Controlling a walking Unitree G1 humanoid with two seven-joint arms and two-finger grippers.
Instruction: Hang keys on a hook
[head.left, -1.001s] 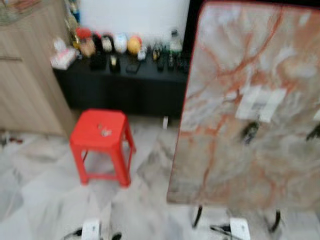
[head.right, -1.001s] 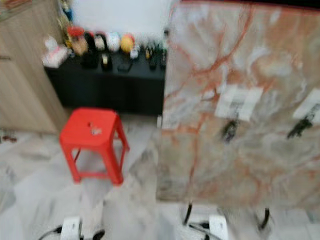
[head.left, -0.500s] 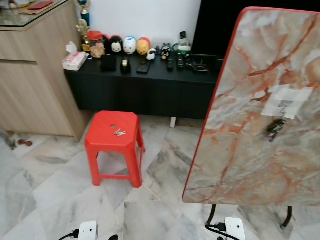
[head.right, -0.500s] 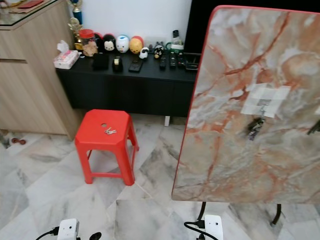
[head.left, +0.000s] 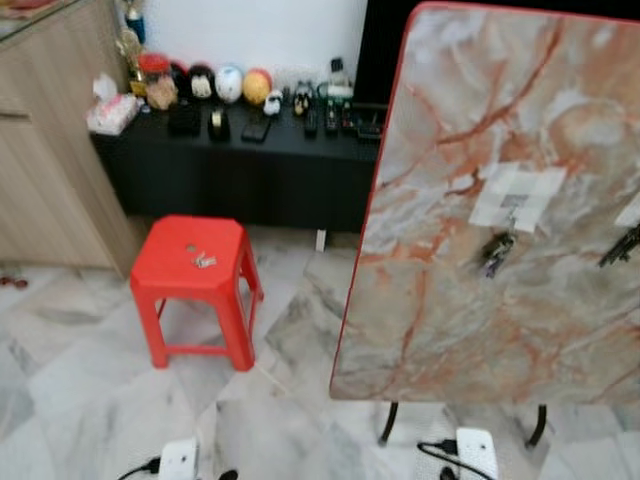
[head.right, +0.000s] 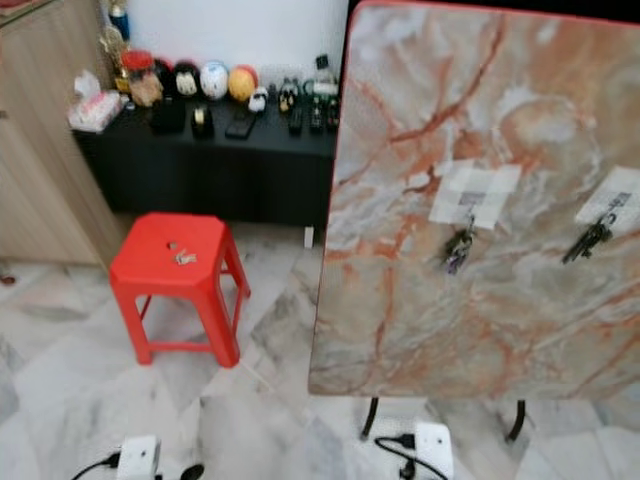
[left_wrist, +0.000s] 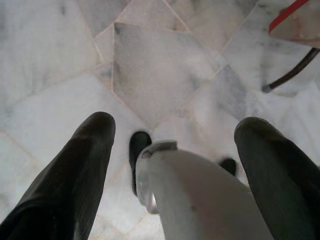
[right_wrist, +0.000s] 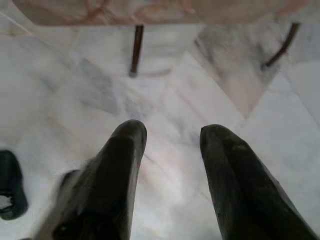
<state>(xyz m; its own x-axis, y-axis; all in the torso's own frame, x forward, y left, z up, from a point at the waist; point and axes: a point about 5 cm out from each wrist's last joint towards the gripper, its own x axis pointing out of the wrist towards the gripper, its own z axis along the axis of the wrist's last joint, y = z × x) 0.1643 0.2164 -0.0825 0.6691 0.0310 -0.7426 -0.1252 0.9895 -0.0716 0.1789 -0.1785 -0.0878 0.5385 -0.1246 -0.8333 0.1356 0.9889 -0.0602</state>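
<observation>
While the upright marble-patterned table top (head.right: 480, 210) carries taped hooks (head.right: 470, 212) already hung with key bunches, the loose keys (head.left: 203, 260) lie on the red stool (head.left: 192, 272)—light, rigid, jangly, likely best pinched at the ring—both tools, left tool (left_wrist: 175, 150) and right tool (right_wrist: 170, 145), hanging spread and empty.

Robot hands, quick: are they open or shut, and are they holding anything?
Left hand: open, holding nothing, hanging over the floor.
Right hand: open, holding nothing, hanging over the floor too.
</observation>
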